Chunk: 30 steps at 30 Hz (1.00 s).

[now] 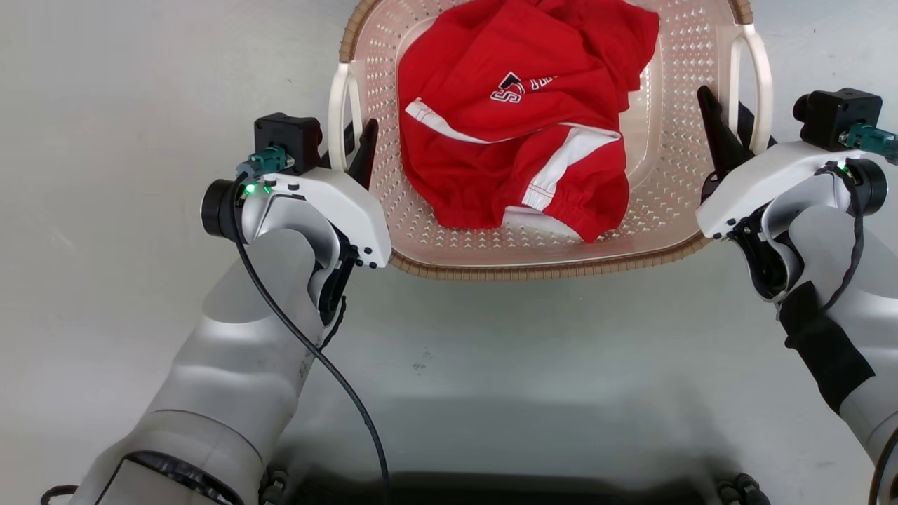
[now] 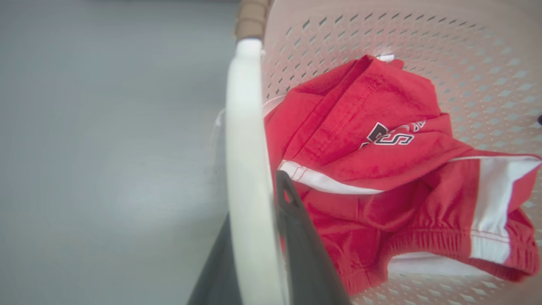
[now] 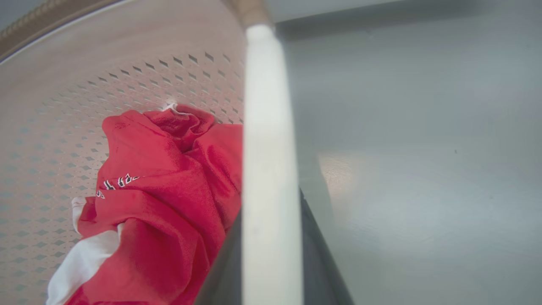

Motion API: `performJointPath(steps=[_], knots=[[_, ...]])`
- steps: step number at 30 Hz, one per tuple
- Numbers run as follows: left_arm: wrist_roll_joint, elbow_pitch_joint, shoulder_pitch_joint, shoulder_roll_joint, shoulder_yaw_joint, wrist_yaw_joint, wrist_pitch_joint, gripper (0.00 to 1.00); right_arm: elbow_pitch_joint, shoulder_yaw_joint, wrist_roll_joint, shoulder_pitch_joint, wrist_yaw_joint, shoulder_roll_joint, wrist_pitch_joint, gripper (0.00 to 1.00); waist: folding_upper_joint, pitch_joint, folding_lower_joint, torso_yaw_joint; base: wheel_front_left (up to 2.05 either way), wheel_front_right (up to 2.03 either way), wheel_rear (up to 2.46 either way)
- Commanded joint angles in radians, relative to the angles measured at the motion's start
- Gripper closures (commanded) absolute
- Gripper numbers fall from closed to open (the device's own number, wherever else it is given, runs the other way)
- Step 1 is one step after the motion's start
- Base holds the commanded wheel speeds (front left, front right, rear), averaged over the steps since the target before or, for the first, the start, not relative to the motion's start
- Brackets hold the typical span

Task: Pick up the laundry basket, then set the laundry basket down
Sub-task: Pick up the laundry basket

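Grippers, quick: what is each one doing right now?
The left gripper is closed on the laundry basket's left white handle.
The right gripper is closed on its right white handle.

Left gripper (image 2: 254, 199) fingers pressed either side of white handle (image 2: 247, 127), 6 o'clock. Red garment (image 2: 381, 169) in basket (image 2: 423, 42), 3 o'clock. Grey floor (image 2: 106, 148), 9 o'clock.

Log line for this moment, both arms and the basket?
left end effector: clamped on left handle | right end effector: clamped on right handle | laundry basket: holds red garment | lifted: cannot tell
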State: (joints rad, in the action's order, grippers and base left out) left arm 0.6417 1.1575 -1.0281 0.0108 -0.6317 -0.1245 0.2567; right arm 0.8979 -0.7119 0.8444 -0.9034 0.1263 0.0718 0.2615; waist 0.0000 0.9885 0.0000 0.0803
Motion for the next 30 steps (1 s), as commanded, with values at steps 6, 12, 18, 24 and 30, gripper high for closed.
performJointPath(steps=[6, 12, 18, 24, 30], knots=[[0.038, 0.051, 0.031, 0.054, -0.034, -0.006, -0.017, 1.00, 0.145, -0.035, 0.022, 0.012, 0.004, 0.002, -0.008, 1.00, 0.0000, -0.045, 0.0000, -0.010, 0.00, 0.00, 0.00], [0.083, 0.073, 0.040, 0.067, -0.070, -0.006, -0.082, 1.00, 0.246, -0.051, 0.056, -0.012, 0.004, -0.017, -0.053, 1.00, 0.0000, -0.090, 0.0000, -0.020, 0.00, 0.00, 0.00], [0.123, 0.085, 0.050, 0.082, -0.097, -0.006, -0.143, 1.00, 0.303, -0.071, 0.094, -0.009, 0.004, -0.021, -0.136, 1.00, 0.0000, -0.136, 0.0000, -0.024, 0.00, 0.00, 0.00], [0.161, 0.094, 0.073, 0.092, -0.117, -0.006, -0.188, 1.00, 0.308, -0.099, 0.137, 0.013, 0.004, -0.021, -0.188, 1.00, 0.0000, -0.190, 0.0000, -0.027, 0.00, 0.00, 0.00], [0.188, 0.098, 0.105, 0.103, -0.133, -0.006, -0.211, 1.00, 0.307, -0.124, 0.169, 0.041, 0.004, -0.021, -0.205, 1.00, 0.0000, -0.246, 0.0000, -0.034, 0.00, 0.00, 0.00]])
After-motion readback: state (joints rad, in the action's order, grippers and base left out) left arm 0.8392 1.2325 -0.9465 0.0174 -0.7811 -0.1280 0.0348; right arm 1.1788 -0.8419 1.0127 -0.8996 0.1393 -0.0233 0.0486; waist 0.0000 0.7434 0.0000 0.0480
